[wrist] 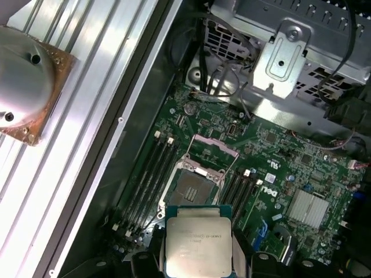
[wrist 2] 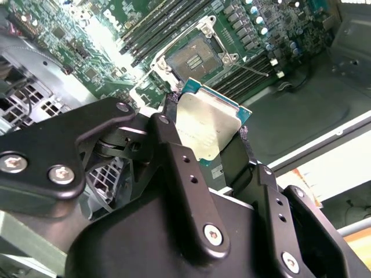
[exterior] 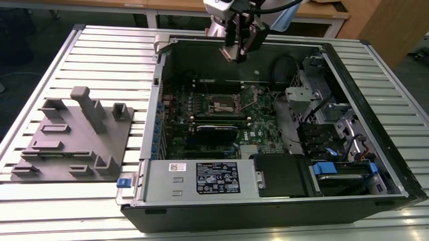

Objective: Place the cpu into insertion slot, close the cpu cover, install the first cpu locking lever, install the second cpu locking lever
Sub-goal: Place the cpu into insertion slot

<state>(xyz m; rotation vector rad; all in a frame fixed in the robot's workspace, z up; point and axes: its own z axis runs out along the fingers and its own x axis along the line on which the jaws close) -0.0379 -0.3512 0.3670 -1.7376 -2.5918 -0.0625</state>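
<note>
One cpu (wrist: 199, 246), silver top showing, pinched betw. fingers (wrist 2: 174, 152) of gripper (exterior: 235, 54), held over open PC case (exterior: 268, 213), apart from bare insertion slot (wrist: 190, 188). cpu cover (wrist: 215, 146) flipped open beside slot. Case lies on slatted worktop (exterior: 100, 55).

In the second wrist view the fingers (wrist 2: 179, 168) hide one edge of the cpu (wrist 2: 206, 124); the exterior view's upper edge cuts the arm (exterior: 221, 7).
</note>
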